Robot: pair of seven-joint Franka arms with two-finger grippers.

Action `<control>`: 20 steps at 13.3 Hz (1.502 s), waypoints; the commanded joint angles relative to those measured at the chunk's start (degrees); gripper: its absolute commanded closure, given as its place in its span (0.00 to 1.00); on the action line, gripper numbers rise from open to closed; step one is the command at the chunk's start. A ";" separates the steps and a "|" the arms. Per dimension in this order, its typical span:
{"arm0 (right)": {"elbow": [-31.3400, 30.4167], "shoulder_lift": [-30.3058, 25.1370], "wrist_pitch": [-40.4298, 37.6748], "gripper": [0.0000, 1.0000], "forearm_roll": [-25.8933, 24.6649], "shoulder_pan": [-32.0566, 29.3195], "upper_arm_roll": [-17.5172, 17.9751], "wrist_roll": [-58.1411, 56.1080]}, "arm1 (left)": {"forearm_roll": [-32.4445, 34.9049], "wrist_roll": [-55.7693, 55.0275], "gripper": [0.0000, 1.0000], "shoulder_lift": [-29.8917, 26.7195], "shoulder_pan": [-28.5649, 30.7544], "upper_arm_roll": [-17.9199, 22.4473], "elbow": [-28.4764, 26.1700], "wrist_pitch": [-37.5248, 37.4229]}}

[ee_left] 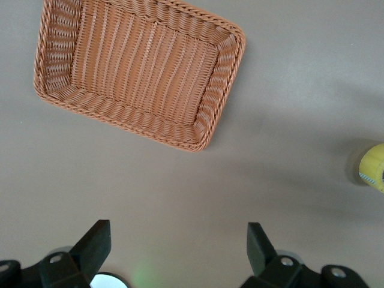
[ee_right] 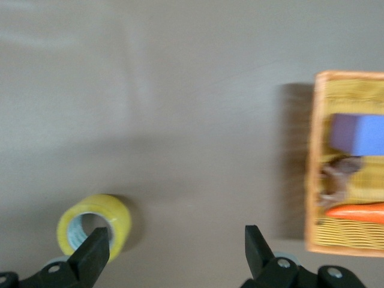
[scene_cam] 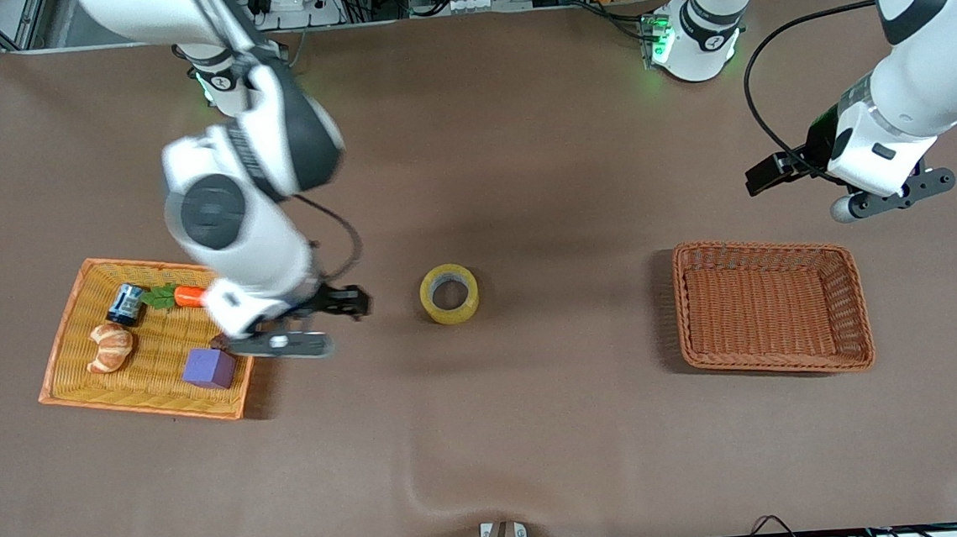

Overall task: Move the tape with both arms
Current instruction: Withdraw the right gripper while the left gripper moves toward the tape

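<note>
Tape: the tape (scene_cam: 449, 293) lies flat on the bare worktop (scene_cam: 540, 433), free of both pincers, between the yellow tray and the brown basket, closer to the tray; its hole faces up

Done so far: judging by where it lies, the roll is out of the yellow tray (scene_cam: 73, 373) and parked mid-worktop, which looks like the drop point for a handover

Left to do: the roll is not yet in the brown basket (scene_cam: 772, 305), which is empty; I'd judge the second half, pick-up by the left arm and carry to the basket, is all still ahead

Right pincer: the right pincer (ee_right: 174, 252) is open and holds nothing, over the worktop between the tape and the tray's edge

Left pincer: the left pincer (ee_left: 179, 247) is open and empty, over bare worktop beside the basket, just past its back edge; this arm waits

Around the tape: nothing touches it

In the tray: a croissant-like bread (scene_cam: 110, 346), a purple cube (scene_cam: 209, 368), a carrot (scene_cam: 186, 296) and a small dark can (scene_cam: 125, 303), all well apart from the tape

In the way: the stretch from tape to basket is open worktop; only the right arm hangs near the tape
</note>
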 commanded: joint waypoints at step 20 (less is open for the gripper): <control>-6.18 -27.05 -27.95 0.00 -2.89 -30.03 6.03 -27.32 | -0.21 -8.28 0.00 1.00 -2.03 -2.13 -2.37 4.49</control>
